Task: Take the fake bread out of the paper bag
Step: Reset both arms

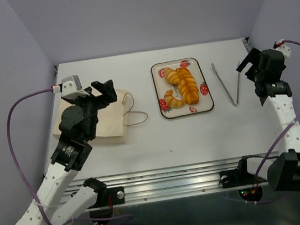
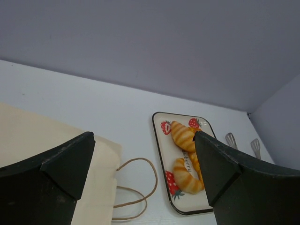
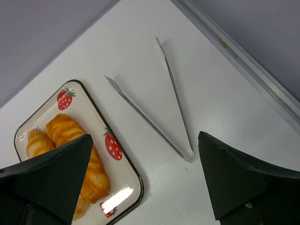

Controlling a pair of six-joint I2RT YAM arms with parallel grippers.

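three pieces of fake bread (image 1: 181, 87) are lying in the top view on one strawberry-print tray (image 1: 208, 106): one long ridged loaf with two curved croissants touching it. one paper bag (image 1: 113, 128) is lying flat on the table (image 1: 170, 140), well apart from the tray to its left, with two cord handles (image 1: 137, 114) trailing toward the tray. the left gripper (image 1: 104, 91) is hovering over the bag's far edge with its jaws spread and nothing between them. the right gripper (image 1: 249, 60) is likewise parted and empty, just beside one pair of metal tongs (image 1: 230, 87).

judging by this, the bread is looking fully out, so the step in hand is probably backing the left arm off. doing it well is calling for a straight lift with the jaws wide, avoiding the handles so that the bag is not getting dragged into the tray.

one bag corner is showing in the left wrist view, under the left finger, with both handle loops beyond it. the tray is sitting between the spread fingers, bread on it.

one pair of tongs is lying open in a v between the fingers in the right wrist view. the loaf and one croissant are showing plainly there; the third piece is mostly hidden behind the near finger, so it cannot be counted for certain here.
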